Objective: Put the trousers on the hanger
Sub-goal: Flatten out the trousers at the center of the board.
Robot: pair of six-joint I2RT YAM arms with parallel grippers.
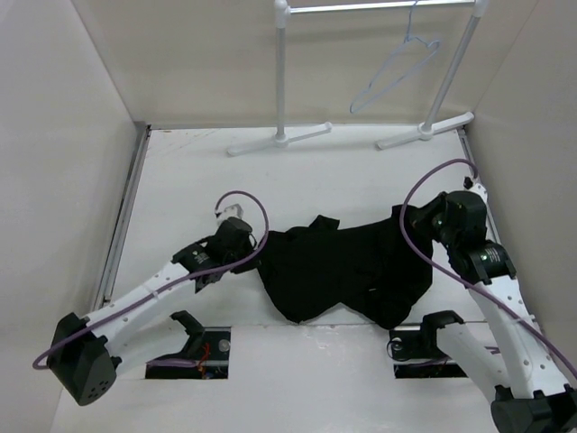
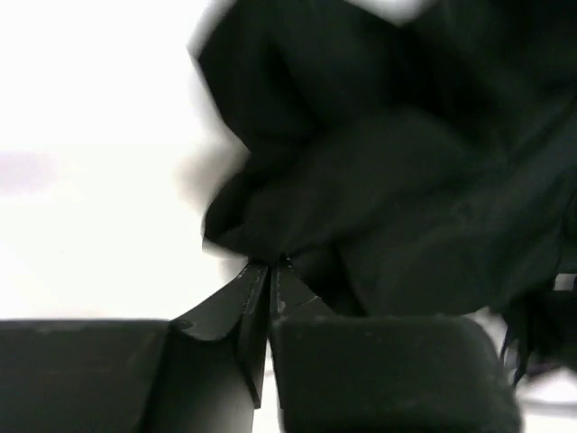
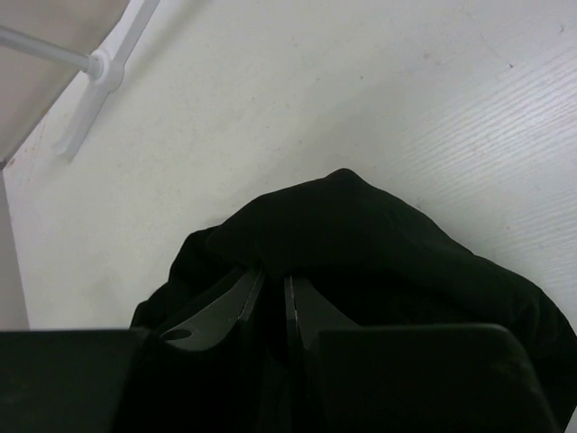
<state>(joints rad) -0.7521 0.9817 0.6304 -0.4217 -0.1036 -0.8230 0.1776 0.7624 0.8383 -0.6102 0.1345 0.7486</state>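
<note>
Closed down to a sliver, the left claw [image 2: 270, 268] pinches a fold at one edge of the trousers [image 1: 343, 271], and the right claw [image 3: 273, 280] is drawn nearly together too, with black cloth bunched over and between its tips. Both look to be gripping fabric, one at each end of the garment. Between them the trousers hang spread out over the white tabletop [image 1: 361, 171], towards its near side. The hanger [image 1: 397, 68] dangles from the rail of the white rack [image 1: 282, 81] at the far right, well apart from the cloth. I judge the trousers light, limp and not fragile — they will sag and fold wherever they are unsupported, and a thin pinch of one layer could slip free. A firmer hold would take several layers at the waistband or the leg hems. The wire hanger is likely to swing when touched. No brand, label or writing can be read anywhere.
</note>
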